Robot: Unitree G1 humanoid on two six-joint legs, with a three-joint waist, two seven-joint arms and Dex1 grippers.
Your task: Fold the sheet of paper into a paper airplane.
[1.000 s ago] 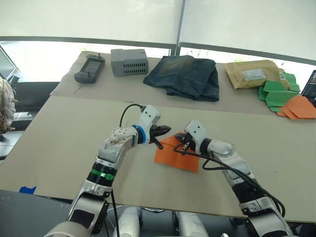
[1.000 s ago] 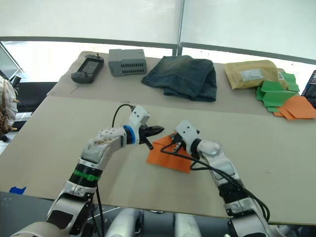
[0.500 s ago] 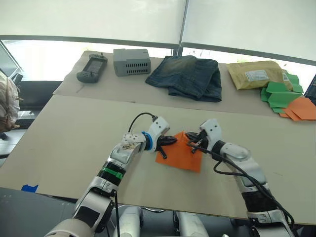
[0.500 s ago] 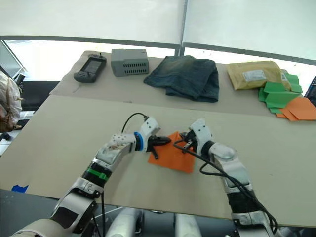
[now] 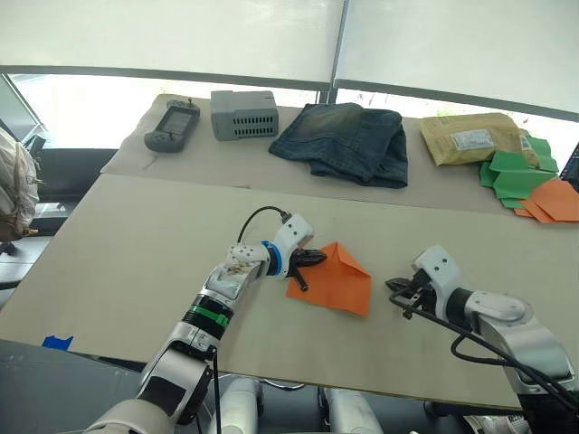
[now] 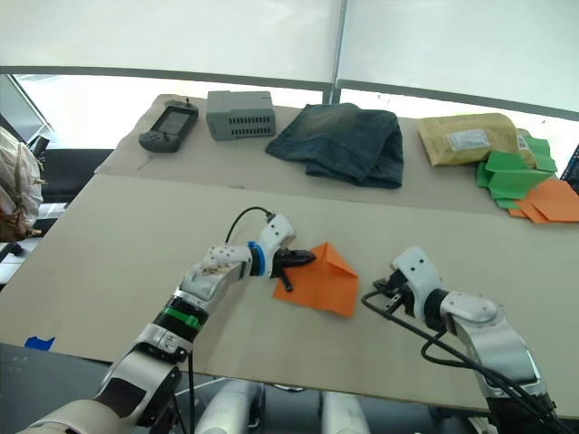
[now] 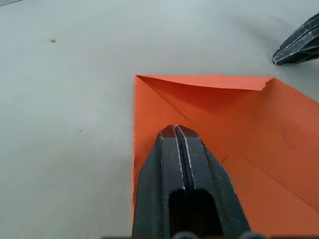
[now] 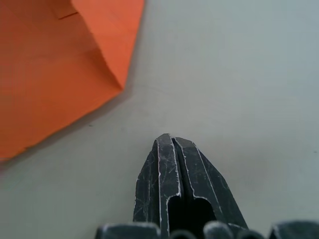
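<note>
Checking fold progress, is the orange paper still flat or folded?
Partly folded: the sheet of paper has two corner flaps creased over.

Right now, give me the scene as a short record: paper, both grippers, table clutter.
paper: orange sheet of paper, flat on the near table, two corner flaps folded over, creases visible
left gripper: fingers shut, tips resting on the paper's left part
right gripper: fingers shut, off the paper to its right, over bare table
fold stage: early; not yet a dart shape
far table: handheld controller, grey box, folded jeans, tan padded envelope, green paper shapes, more orange paper
</note>
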